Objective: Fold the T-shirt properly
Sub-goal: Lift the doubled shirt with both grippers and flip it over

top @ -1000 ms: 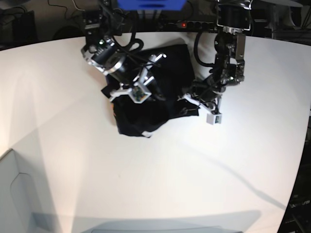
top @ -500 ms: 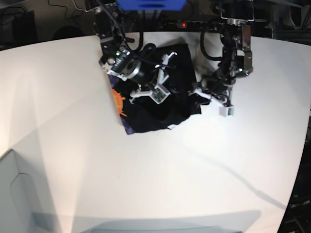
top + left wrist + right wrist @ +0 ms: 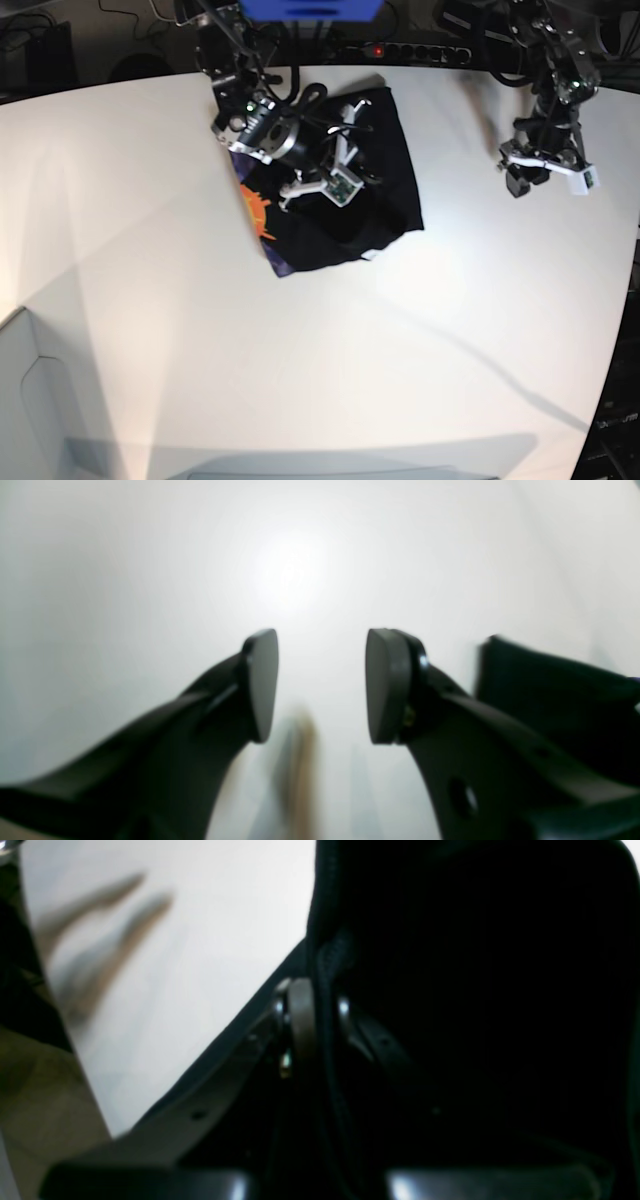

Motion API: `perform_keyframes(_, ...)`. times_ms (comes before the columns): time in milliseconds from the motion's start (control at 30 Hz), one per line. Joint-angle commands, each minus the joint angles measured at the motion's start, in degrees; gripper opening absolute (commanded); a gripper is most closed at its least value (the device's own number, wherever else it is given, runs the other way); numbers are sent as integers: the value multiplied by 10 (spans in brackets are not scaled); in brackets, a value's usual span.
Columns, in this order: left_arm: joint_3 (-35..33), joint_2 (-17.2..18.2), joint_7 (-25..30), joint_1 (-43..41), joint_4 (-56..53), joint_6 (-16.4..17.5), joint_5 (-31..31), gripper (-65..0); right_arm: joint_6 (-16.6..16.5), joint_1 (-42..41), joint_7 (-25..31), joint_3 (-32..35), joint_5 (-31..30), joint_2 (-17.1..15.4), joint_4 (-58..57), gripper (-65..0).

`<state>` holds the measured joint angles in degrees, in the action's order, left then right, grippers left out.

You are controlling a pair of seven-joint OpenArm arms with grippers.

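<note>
Now my left gripper (image 3: 545, 180) has swung away from the T-shirt (image 3: 385, 180) and hangs over the bare table (image 3: 150, 300), jaws wide apart and holding nothing. My right gripper (image 3: 335, 185) is pinched tight on a black hem, I think to pull that side flat. Bunched at the far middle of the table, the shirt shows its orange print (image 3: 255, 212) (only a sliver).
</note>
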<state>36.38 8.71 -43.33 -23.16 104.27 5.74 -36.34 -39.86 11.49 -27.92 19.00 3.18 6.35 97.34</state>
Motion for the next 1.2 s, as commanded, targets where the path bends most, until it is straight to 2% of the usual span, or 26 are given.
perform_keyframes(0,7,6,10,-3,10,2,-7,-370,-1,-5,18,4,-13,5,23,-650)
perform_keyframes(233,4,-1,10,-5,7,2,-7,-370,-1,-14,14,52,-13,5,46,-650)
perform_keyframes(467,-11,-1,10,-5,7,2,-6,-370,-1,-22,18,86,-13,5,-23,-650)
perform_keyframes(567,-7,-1,10,-5,7,2,-5,-370,-1,-27,14,92,-13,5,-36,-575)
perform_keyframes(700,-7,5,10,-5,7,2,-4,-370,-1,-21,17,120,-15,-1,-32,-381)
perform_keyframes(800,-6,7,10,-12,8,2,-5,-370,-1,-9,19,135,-16,-4,14,-283)
perform_keyframes(900,6,7,10,-12,12,2,-6,-370,-1,3,19,134,-13,-7,70,-270)
perform_keyframes(1000,34,7,10,-10,12,3,-6,-370,-1,6,19,115,-14,-25,117,-270)
perform_keyframes(1167,79,7,10,-7,12,3,-7,-370,-1,17,19,54,-14,-43,165,-269)
